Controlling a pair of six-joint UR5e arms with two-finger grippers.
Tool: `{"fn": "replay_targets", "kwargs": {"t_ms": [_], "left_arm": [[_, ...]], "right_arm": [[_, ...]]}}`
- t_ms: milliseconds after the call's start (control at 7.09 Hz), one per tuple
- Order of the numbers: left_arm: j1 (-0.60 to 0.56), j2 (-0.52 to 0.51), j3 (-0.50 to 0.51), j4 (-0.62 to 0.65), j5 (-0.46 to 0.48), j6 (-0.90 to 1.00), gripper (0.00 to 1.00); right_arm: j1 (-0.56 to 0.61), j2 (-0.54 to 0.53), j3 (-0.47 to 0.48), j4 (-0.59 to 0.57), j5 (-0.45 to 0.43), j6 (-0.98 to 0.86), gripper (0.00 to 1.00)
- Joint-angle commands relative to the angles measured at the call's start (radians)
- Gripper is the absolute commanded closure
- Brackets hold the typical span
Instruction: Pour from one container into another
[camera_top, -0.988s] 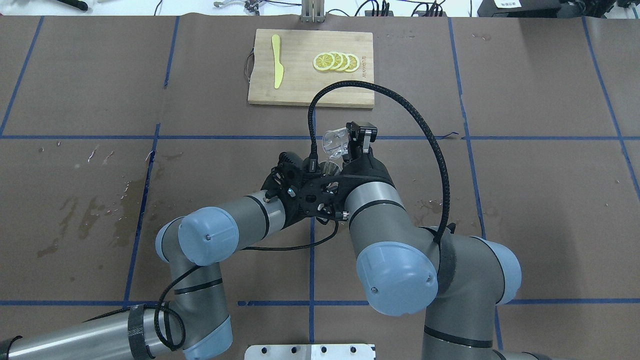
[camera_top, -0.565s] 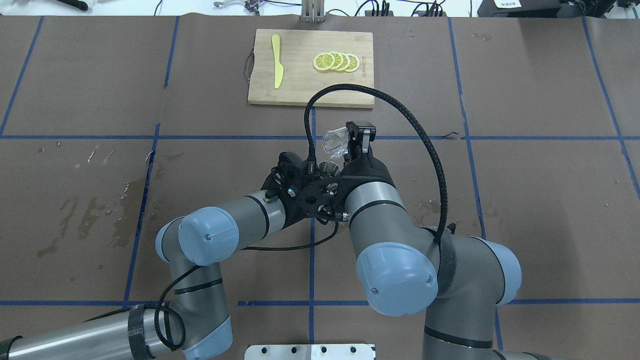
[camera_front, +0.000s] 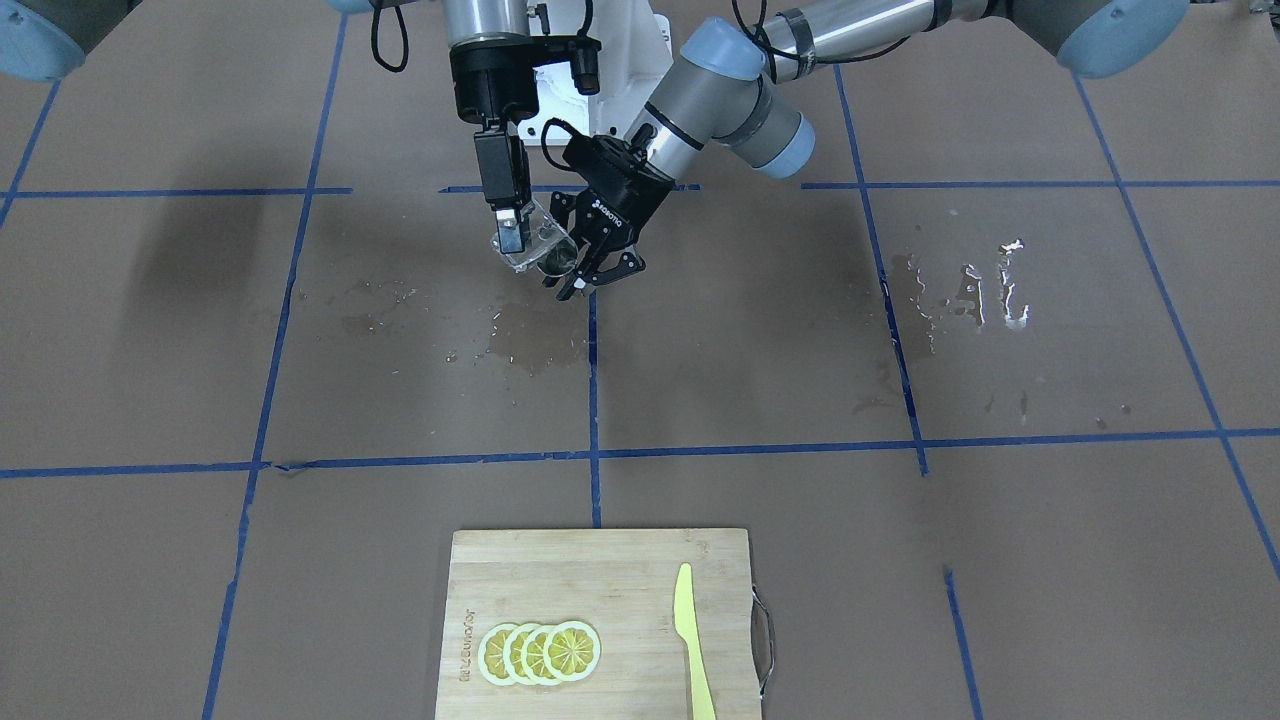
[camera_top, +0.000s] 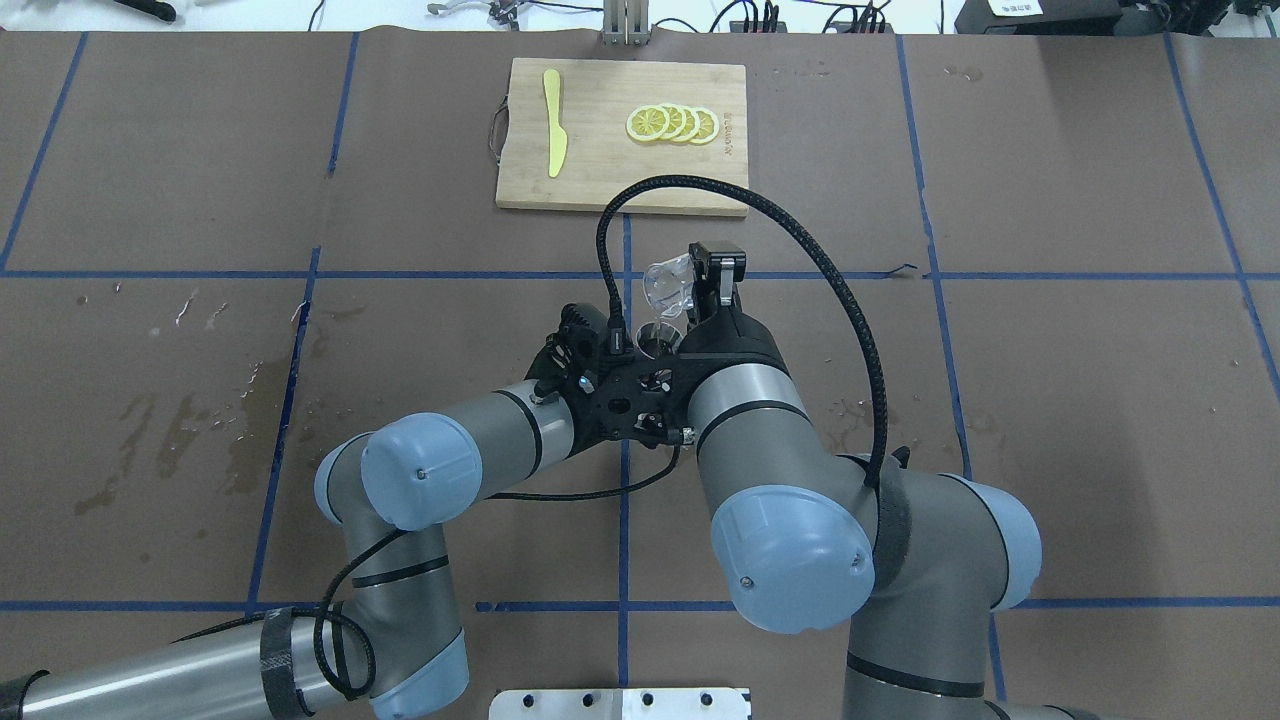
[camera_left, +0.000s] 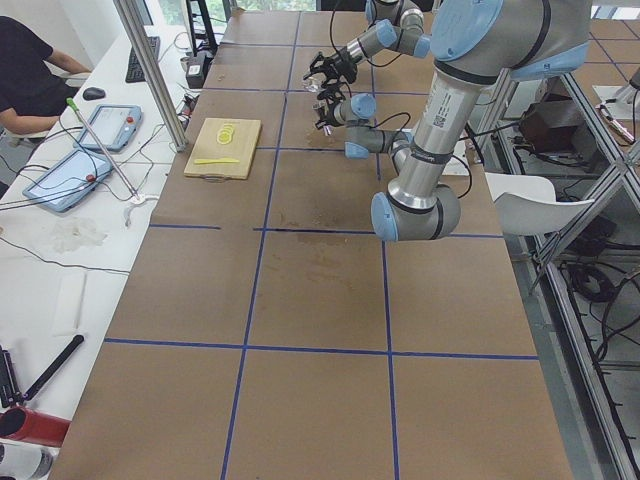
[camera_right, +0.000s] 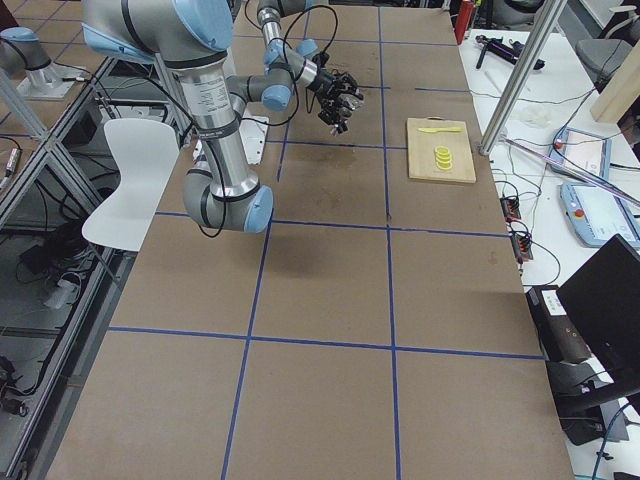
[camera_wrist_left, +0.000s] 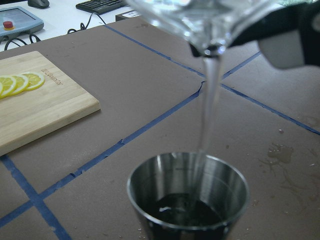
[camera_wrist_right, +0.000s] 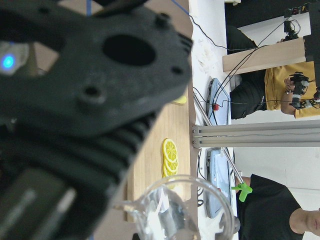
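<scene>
One steel cup, clamped in the left gripper's jaws, hangs short of the cutting board. One clear jug, clamped in the right gripper's jaws, tips water into it. The board bears four lemon slices and one knife. The tabletop runs wide either side of the board.

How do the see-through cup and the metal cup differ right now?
The clear cup is transparent and tipped, water streaming from its spout; the metal cup is shiny, opaque and upright. The clear cup is above, emptying; the metal cup is below, catching the stream. Both are open-topped.
</scene>
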Motion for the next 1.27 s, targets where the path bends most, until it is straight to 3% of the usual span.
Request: {"fn": "replay_targets", "kwargs": {"t_ms": [0, 565, 1129], "left_arm": [[0.000, 0.001, 0.001, 0.000, 0.000, 0.000, 1.00], [-0.005, 0.001, 0.002, -0.002, 0.000, 0.000, 1.00], [-0.026, 0.001, -0.001, -0.005, -0.028, -0.002, 1.00]], "right_arm": [[-0.001, -0.002, 0.000, 0.000, -0.003, -0.008, 1.00], [-0.010, -0.008, 0.034, 0.012, -0.003, 0.025, 1.00], [-0.008, -0.043, 0.043, 0.017, -0.003, 0.266, 1.00]]}}
